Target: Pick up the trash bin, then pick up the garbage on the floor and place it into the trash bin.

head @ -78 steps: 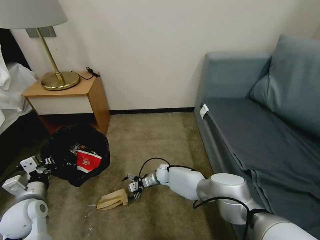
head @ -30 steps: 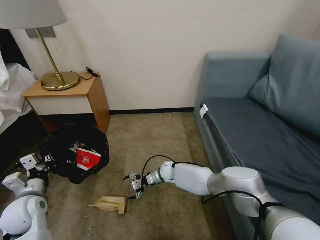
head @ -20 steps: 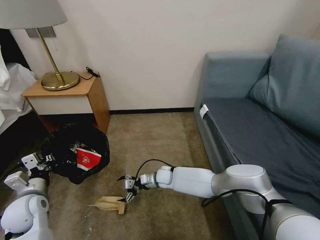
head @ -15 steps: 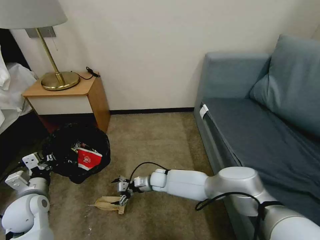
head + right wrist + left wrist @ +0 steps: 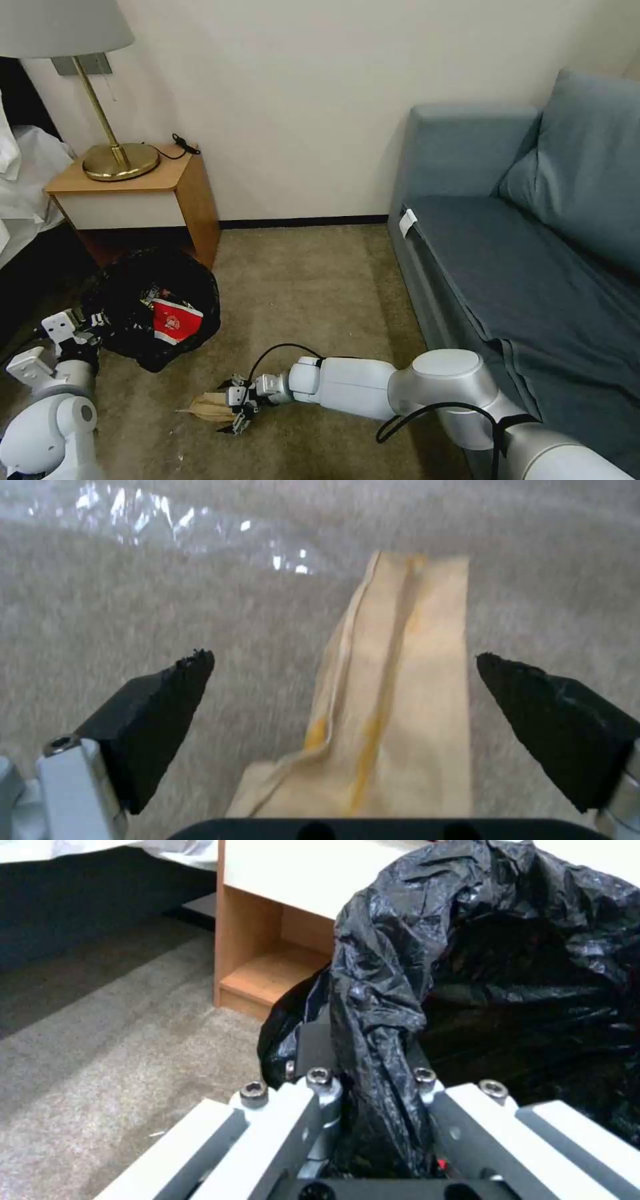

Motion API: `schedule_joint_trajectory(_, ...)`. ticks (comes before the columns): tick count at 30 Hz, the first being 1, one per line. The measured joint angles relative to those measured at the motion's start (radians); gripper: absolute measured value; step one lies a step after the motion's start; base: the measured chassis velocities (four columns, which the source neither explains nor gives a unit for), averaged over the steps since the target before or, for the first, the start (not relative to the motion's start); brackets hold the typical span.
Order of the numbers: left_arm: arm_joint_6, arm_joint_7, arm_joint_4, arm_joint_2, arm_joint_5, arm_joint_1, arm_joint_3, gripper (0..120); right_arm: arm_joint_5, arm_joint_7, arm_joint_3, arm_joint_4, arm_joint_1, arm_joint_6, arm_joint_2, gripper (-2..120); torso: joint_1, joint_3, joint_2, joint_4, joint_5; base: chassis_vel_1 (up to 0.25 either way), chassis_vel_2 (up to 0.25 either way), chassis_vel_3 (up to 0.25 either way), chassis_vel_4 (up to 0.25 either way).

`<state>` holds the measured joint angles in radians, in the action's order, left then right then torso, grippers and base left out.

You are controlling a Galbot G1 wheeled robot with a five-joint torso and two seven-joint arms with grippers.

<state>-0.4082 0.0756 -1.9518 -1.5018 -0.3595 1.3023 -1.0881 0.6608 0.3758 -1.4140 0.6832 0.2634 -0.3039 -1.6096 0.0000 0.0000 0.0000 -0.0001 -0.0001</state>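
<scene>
The trash bin point(image 5: 133, 293), lined with a crinkled black bag point(image 5: 520, 965), stands on the carpet by the nightstand. A red-and-white cup point(image 5: 175, 322) lies inside it. My left gripper point(image 5: 83, 328) is at the bin's near-left side, shut on a fold of the bag's rim, with the clamped plastic between the left gripper point(image 5: 370, 1085) fingers in the left wrist view. The tan paper bag point(image 5: 208, 408) lies flat on the carpet in front of the bin. My right gripper point(image 5: 232, 408) is low over it and open. The paper bag point(image 5: 400, 680) lies between the spread black fingertips point(image 5: 160, 705).
A wooden nightstand point(image 5: 167, 200) with a brass lamp point(image 5: 117, 157) stands behind the bin. White bedding point(image 5: 27, 180) is at the far left. A grey-blue sofa point(image 5: 520, 267) fills the right side. Bare carpet point(image 5: 313, 287) lies between bin and sofa.
The paper bag slid from the right gripper's tips to lie flat farther left. The right gripper followed, leftward, and now straddles it, open. The left gripper keeps its hold.
</scene>
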Motion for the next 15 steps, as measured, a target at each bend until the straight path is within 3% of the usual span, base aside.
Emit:
schedule_joint_trajectory(11, 0.000, 0.001, -0.011, 0.000, -0.001, 0.014, -0.008, 4, -0.013, 0.031, 0.020, -0.045, 0.018, 0.000, 0.001, 98, 0.000, 0.000, 0.000, 0.0000, 0.0001, 0.000, 0.000, 0.000, 0.000)
schedule_joint_trajectory(15, 0.001, 0.001, -0.011, 0.001, -0.002, 0.014, -0.009, 4, -0.014, 0.031, 0.024, -0.051, 0.024, -0.010, 0.001, 79, 0.000, 0.000, 0.000, 0.0000, 0.0001, 0.000, 0.000, 0.000, 0.000)
